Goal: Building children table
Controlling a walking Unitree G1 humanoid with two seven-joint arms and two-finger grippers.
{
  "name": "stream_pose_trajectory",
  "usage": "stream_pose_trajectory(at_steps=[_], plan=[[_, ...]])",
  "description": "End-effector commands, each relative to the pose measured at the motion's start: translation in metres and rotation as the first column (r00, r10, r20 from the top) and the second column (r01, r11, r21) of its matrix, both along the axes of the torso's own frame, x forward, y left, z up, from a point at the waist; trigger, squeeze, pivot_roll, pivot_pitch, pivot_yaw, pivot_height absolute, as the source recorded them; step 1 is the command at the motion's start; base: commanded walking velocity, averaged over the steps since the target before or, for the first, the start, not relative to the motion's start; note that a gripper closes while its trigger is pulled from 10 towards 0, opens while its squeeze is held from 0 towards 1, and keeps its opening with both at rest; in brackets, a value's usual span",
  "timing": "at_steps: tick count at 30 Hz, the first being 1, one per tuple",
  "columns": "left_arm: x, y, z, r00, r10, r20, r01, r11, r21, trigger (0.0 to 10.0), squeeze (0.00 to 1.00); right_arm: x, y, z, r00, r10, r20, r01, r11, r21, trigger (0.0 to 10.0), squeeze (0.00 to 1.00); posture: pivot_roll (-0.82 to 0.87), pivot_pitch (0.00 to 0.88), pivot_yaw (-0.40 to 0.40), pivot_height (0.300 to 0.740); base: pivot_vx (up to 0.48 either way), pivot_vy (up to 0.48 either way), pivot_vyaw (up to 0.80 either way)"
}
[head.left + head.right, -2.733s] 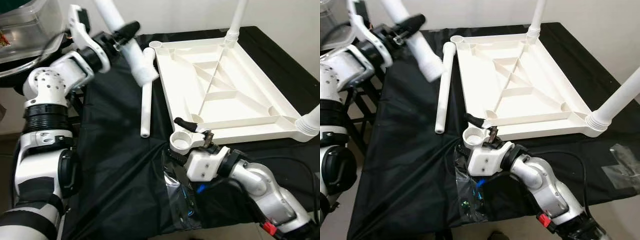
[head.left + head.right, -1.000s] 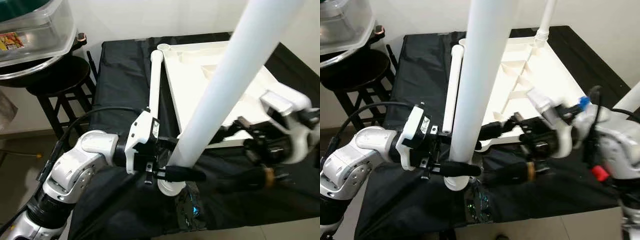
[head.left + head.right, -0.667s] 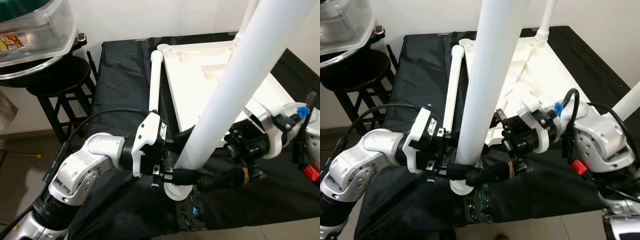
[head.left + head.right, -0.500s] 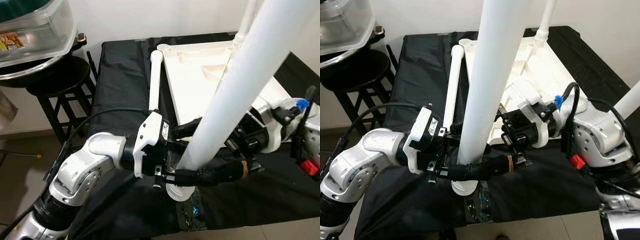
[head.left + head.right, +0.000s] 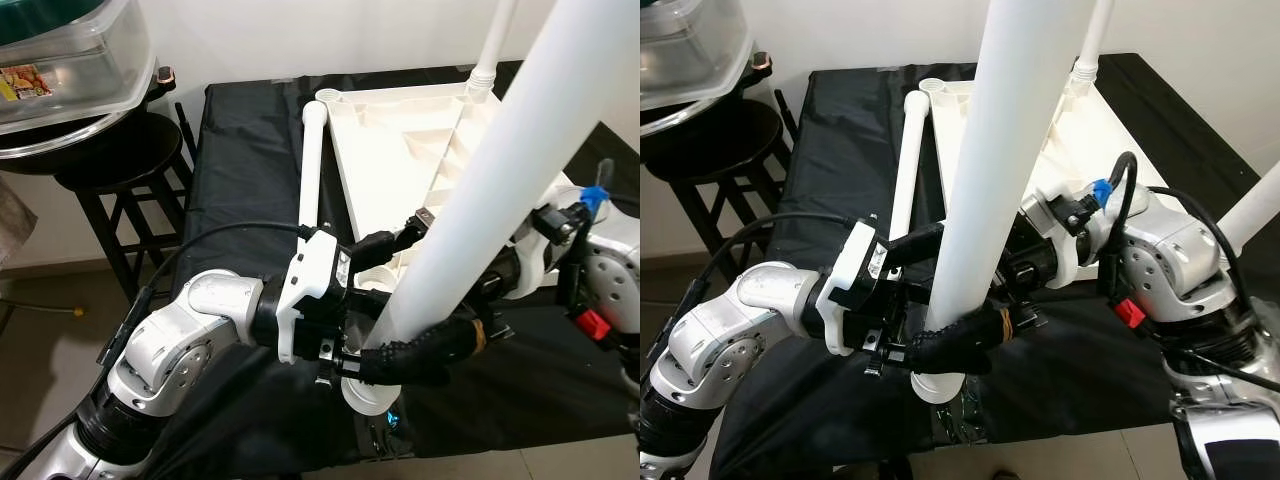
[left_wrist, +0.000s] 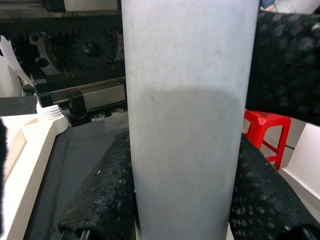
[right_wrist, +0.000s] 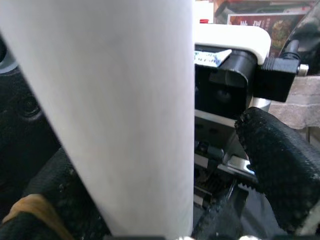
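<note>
The white table top (image 5: 400, 160) lies upside down on a black cloth. A thick white leg (image 5: 500, 180) is held tilted in the air in front of its near corner socket (image 5: 372, 395). My left gripper (image 5: 392, 300) is shut on the leg low down, its fingers (image 6: 100, 200) pressed to both sides. My right gripper (image 5: 965, 310) reaches in from the right at the same height. One of its fingers (image 7: 40, 210), with a yellow band, lies against the leg, while the other finger (image 7: 280, 175) stands off it with a gap.
A loose white leg (image 5: 310, 170) lies on the cloth along the top's left side. Mounted legs rise at the far corner (image 5: 495, 45) and the right corner (image 5: 1255, 215). A black stool (image 5: 100, 160) with a clear bin (image 5: 70, 50) stands left. A plastic bag (image 5: 960, 415) lies at the front edge.
My left arm carried the leg from the upper left down in front of the near corner socket. My right gripper came in from the right and put its fingers around the leg.
</note>
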State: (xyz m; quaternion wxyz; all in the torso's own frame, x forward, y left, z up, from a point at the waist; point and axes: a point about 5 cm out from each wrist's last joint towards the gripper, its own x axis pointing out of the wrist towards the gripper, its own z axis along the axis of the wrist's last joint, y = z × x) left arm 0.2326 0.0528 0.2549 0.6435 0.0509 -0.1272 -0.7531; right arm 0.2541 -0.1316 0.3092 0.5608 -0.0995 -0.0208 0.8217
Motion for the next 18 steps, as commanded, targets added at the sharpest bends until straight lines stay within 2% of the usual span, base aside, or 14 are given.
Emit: stream_pose_trajectory(at_steps=[1,2,3,4,15,16,17,18], plan=[[-0.006,-0.003,0.0,1.0,-0.024,0.01,0.024,1.0,0.005,10.0,0.0,-0.001,0.004,0.001,1.0,0.019,0.006,-0.019,1.0,-0.014,10.0,0.0,-0.04,0.173,0.012,0.74,0.0,0.0,0.0],[-0.006,-0.003,0.001,1.0,-0.024,0.01,0.024,1.0,0.004,10.0,0.0,-0.001,0.005,0.001,1.0,0.019,0.006,-0.019,1.0,-0.013,0.7,0.0,-0.04,0.173,0.012,0.74,0.0,0.0,0.0],[-0.006,-0.003,0.001,1.0,-0.024,0.01,0.024,1.0,0.004,10.0,0.0,-0.001,0.005,0.001,1.0,0.019,0.006,-0.019,1.0,-0.013,0.7,0.0,-0.04,0.173,0.012,0.74,0.0,0.0,0.0],[-0.005,-0.003,0.001,1.0,-0.022,0.011,0.022,1.0,0.002,10.0,0.0,-0.001,0.005,0.001,1.0,0.021,0.005,-0.021,1.0,-0.013,0.0,0.0,-0.04,0.174,0.012,0.74,0.0,0.0,0.0],[-0.002,-0.001,0.003,1.0,-0.005,0.021,0.005,1.0,-0.003,10.0,0.0,0.001,0.004,0.002,1.0,-0.002,0.003,0.002,1.0,-0.024,0.0,0.0,-0.04,0.177,0.009,0.74,0.0,0.0,0.0],[0.002,0.0,0.004,1.0,0.016,-0.016,-0.016,1.0,-0.019,10.0,0.79,0.002,0.005,0.002,1.0,-0.013,0.009,0.013,1.0,-0.021,0.0,0.0,-0.04,0.178,0.008,0.74,0.0,0.0,0.0],[0.002,0.0,0.004,1.0,0.016,-0.016,-0.016,1.0,-0.019,10.0,0.79,0.002,0.005,0.002,1.0,-0.013,0.009,0.013,1.0,-0.021,0.0,0.0,-0.04,0.178,0.008,0.74,0.0,0.0,0.0],[0.004,0.002,0.005,0.998,0.023,-0.05,-0.024,0.999,-0.027,10.0,1.0,0.003,0.005,0.002,1.0,-0.025,0.013,0.025,0.999,-0.019,0.0,0.0,-0.04,0.18,0.007,0.74,0.0,0.0,0.0]])
